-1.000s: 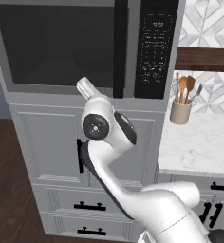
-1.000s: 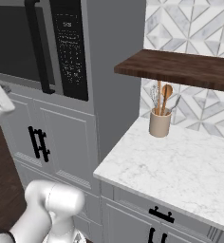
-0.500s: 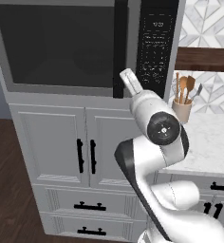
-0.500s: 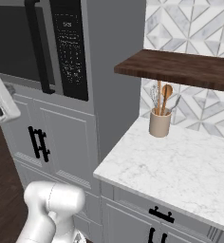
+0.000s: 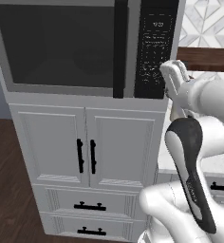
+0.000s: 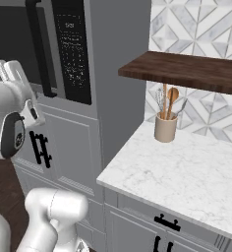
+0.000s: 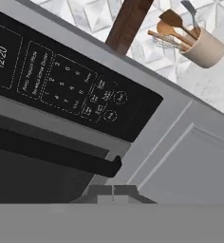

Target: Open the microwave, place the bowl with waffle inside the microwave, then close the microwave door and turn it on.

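Even, soft rendered light, sharp throughout, with faint shadows and no glare or blur.

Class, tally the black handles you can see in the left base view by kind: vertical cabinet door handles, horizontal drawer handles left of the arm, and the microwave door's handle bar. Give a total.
Vertical cabinet door handles: 2
Horizontal drawer handles: 2
Microwave door handle bar: 1
Total: 5

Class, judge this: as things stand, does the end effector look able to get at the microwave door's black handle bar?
Probably yes. The end effector hangs just beside the keypad panel, near the handle bar on the closed microwave door, with nothing between them.
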Controlling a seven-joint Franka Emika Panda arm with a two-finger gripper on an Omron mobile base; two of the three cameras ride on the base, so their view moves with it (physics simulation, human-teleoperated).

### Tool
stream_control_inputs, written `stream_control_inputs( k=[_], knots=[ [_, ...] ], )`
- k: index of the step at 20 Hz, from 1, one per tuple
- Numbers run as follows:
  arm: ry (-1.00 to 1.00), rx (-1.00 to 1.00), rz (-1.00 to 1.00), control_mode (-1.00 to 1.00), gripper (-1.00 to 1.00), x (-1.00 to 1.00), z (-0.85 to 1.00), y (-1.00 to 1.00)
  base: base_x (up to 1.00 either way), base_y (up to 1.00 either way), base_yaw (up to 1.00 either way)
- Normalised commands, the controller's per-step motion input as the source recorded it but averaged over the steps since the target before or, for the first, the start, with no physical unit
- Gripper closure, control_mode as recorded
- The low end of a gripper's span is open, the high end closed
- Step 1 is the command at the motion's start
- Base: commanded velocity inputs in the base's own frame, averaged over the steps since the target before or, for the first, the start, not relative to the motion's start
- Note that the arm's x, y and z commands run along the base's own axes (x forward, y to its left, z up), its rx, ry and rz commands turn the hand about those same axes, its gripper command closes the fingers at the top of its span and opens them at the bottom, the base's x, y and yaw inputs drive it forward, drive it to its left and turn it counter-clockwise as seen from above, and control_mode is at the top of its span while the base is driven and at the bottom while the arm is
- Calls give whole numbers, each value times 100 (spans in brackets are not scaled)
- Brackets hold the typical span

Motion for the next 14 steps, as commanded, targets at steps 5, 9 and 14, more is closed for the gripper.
stream_control_inputs(
  k=[5,9,14],
  knots=[
    [-4,8,32,-100,100,0,-9,-65,0,0,0],
    [-3,4,20,-100,100,0,-14,-31,0,0,0],
    [0,2,4,-100,100,8,-3,-11,0,0,0]
  ],
)
